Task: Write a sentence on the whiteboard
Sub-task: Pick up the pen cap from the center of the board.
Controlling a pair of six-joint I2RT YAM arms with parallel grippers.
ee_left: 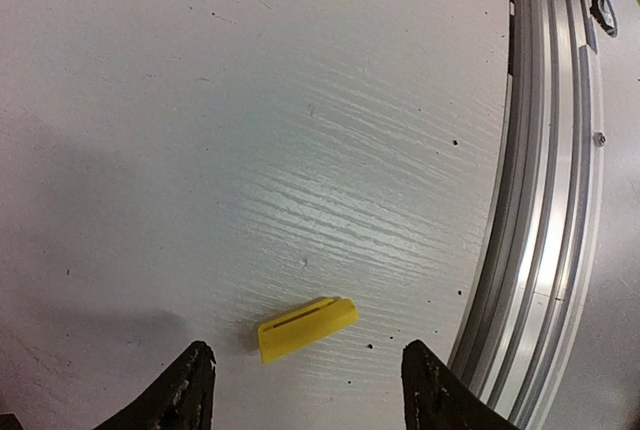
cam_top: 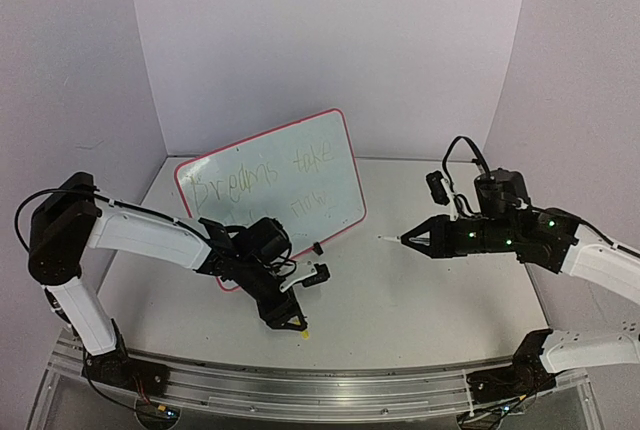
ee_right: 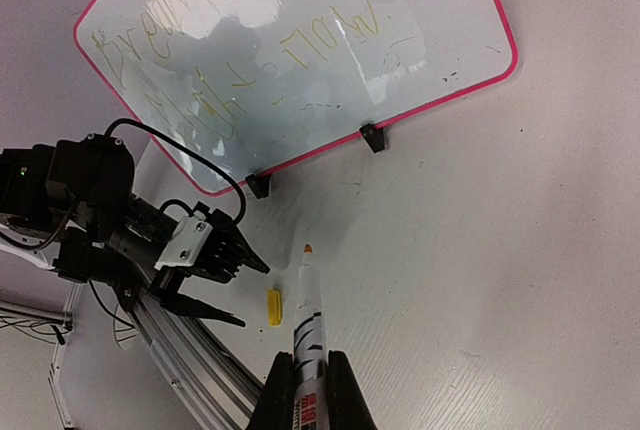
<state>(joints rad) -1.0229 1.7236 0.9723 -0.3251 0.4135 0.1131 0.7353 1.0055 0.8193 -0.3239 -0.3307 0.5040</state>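
White table (cam_top: 420, 300): whiteboard (cam_top: 270, 175) standing just behind left gripper (cam_top: 296, 324), jaws spread; right gripper (cam_top: 405, 241) apart, clenching marker (ee_right: 306, 310).

Light: bright, even | Glare: white patches on whiteboard (ee_right: 300, 60) | Shadows: soft grey on table (ee_left: 100, 200) | Edges: wrist views bowed | Focus: mostly sharp

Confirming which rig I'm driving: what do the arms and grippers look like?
Left arm and right arm: white links, black joints, looping black cables; small green lights on the right one. Left gripper and right gripper: black, with tapered fingers.
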